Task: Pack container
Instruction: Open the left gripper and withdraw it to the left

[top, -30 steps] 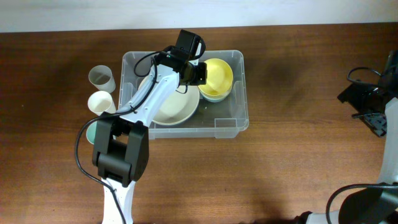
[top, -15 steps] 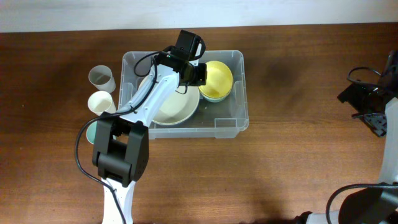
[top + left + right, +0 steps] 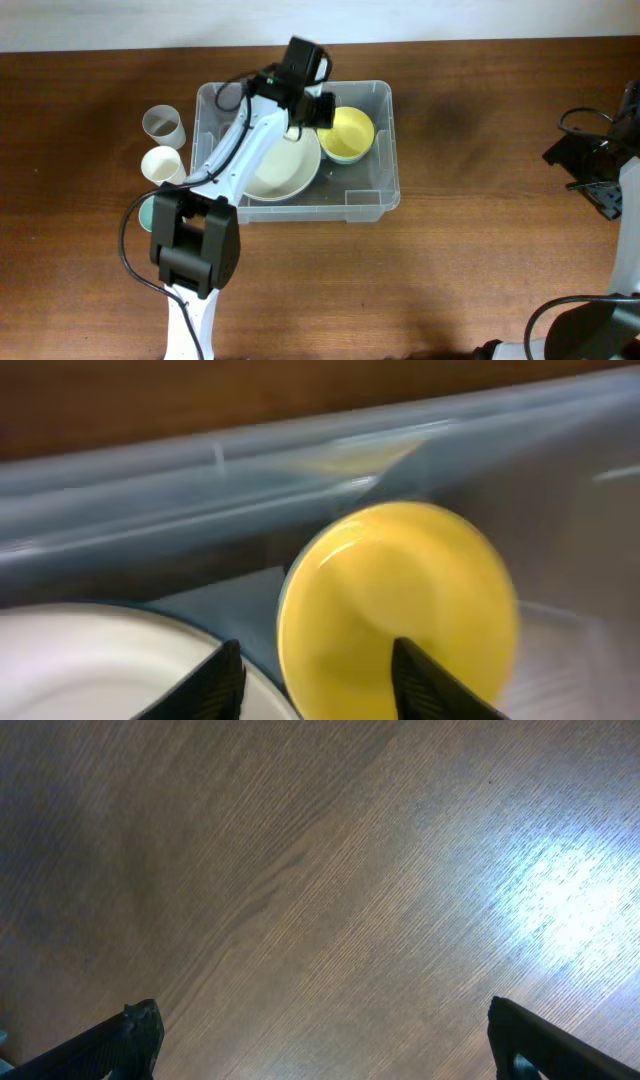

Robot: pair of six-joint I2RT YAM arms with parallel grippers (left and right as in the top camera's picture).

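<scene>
Sitting on tabletop (image 3: pixel 480 280): clear rectangular container (image 3: pixel 372 203), rounded corners, holding yellow bowl (image 3: pixel 350 132) beside large cream bowl (image 3: pixel 280 175). Hanging parted above yellow bowl, left fingers (image 3: pixel 215 685) gripping nothing; right fingers (image 3: pixel 130 1035) standing wide over tabletop.

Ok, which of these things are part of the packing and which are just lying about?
Job: container, yellow bowl, white bowl inside it, left claw open above them; grey cup, cream cup beside it, probably next.
Lying about: right claw, open over the table.
</scene>
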